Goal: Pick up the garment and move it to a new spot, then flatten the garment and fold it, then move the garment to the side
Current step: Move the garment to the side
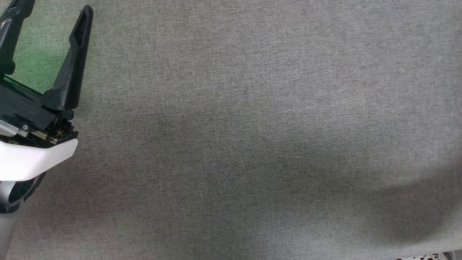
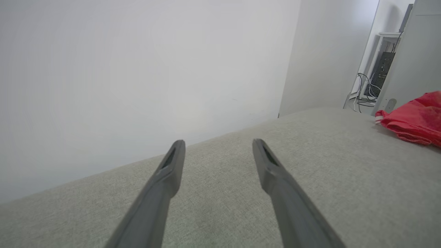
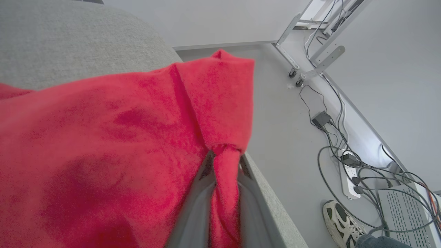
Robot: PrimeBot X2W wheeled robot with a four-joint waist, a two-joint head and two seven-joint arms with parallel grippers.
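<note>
The garment [image 3: 113, 137] is a red jersey of thin fabric, lying in a layered bundle on the grey cloth surface [image 3: 69, 38] in the right wrist view. My right gripper [image 3: 224, 156] is shut on a bunched fold of it, the red cloth pinched between the two fingers near the surface's edge. In the left wrist view the garment [image 2: 415, 119] lies at the far right, with a strip of striped trim at its corner. My left gripper [image 2: 218, 148] hovers open over bare grey cloth, well away from the garment. In the head view the left gripper [image 1: 54, 21] stands at the upper left, fingers spread.
The grey cloth surface [image 1: 252, 144] ends at an edge beside my right gripper. Beyond it, on the floor, lie cables and a power strip [image 3: 348, 179], a wheeled frame leg [image 3: 293, 65] and a person's shoe [image 3: 341, 220]. A white wall [image 2: 137, 69] stands behind the surface.
</note>
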